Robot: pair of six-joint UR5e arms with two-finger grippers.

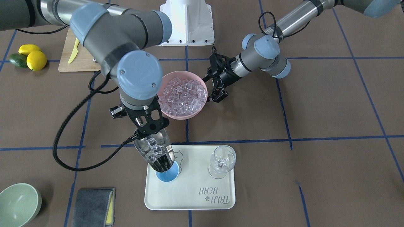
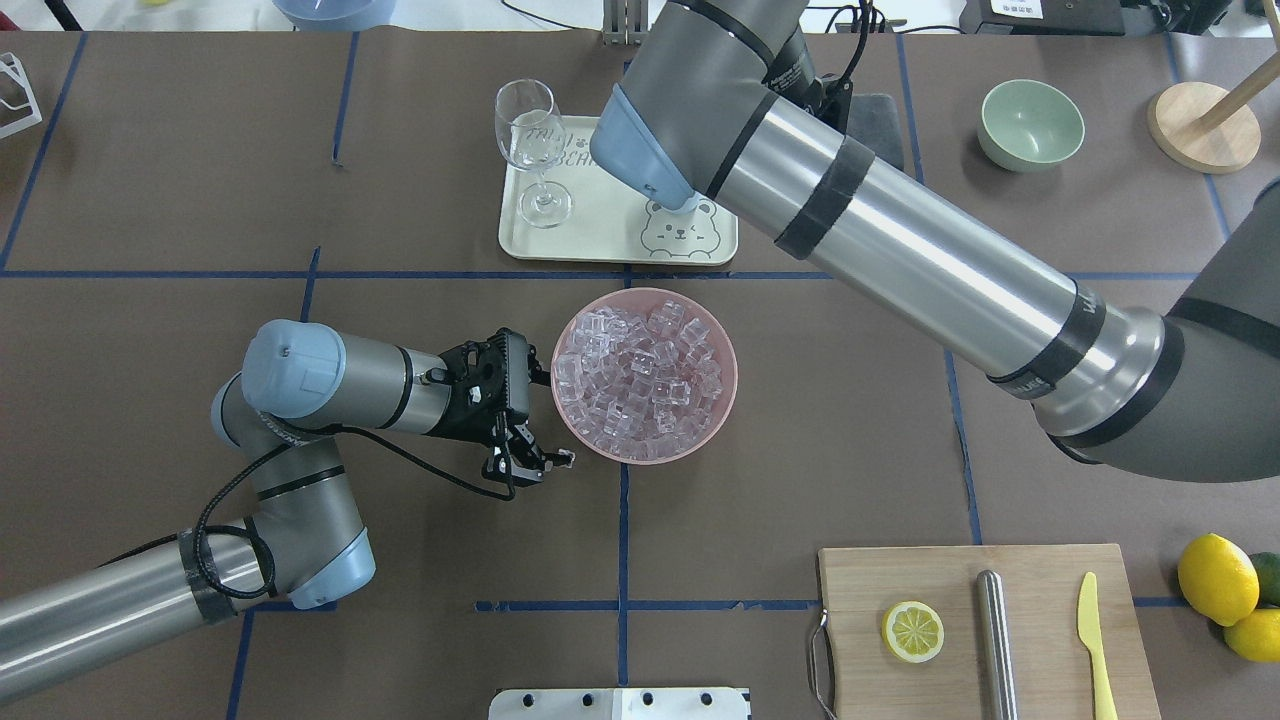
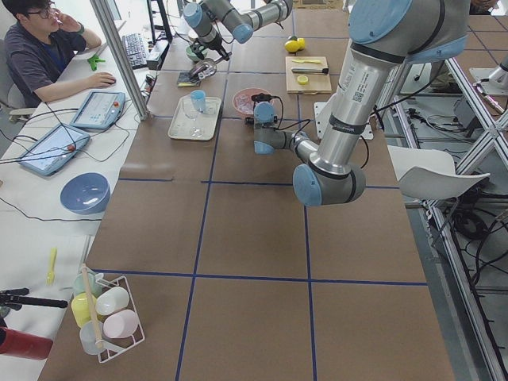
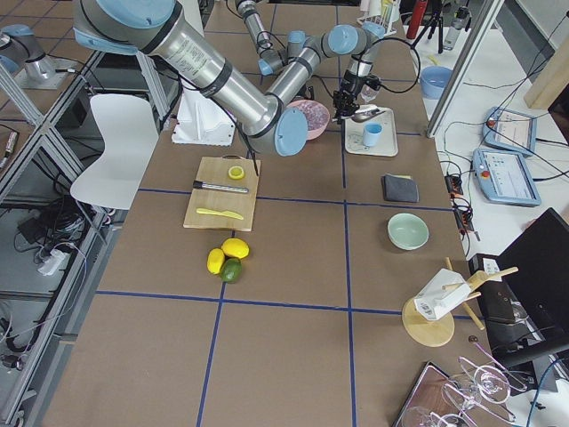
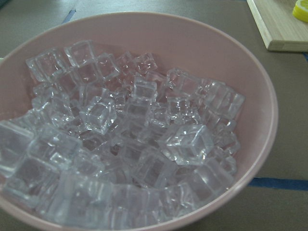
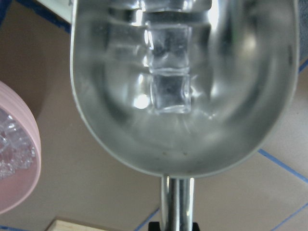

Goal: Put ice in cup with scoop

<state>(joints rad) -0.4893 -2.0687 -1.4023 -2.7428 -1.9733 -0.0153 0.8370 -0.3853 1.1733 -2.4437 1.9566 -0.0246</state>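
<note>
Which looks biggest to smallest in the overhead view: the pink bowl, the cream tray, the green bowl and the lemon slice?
1. cream tray
2. pink bowl
3. green bowl, though it sits farther from the camera
4. lemon slice

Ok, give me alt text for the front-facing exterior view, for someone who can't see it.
The right gripper holds a steel scoop with ice cubes in it, tilted mouth-down over a light-blue cup on a cream tray, next to a wine glass. Behind, the left gripper sits beside a pink bowl heaped with more ice.
</note>
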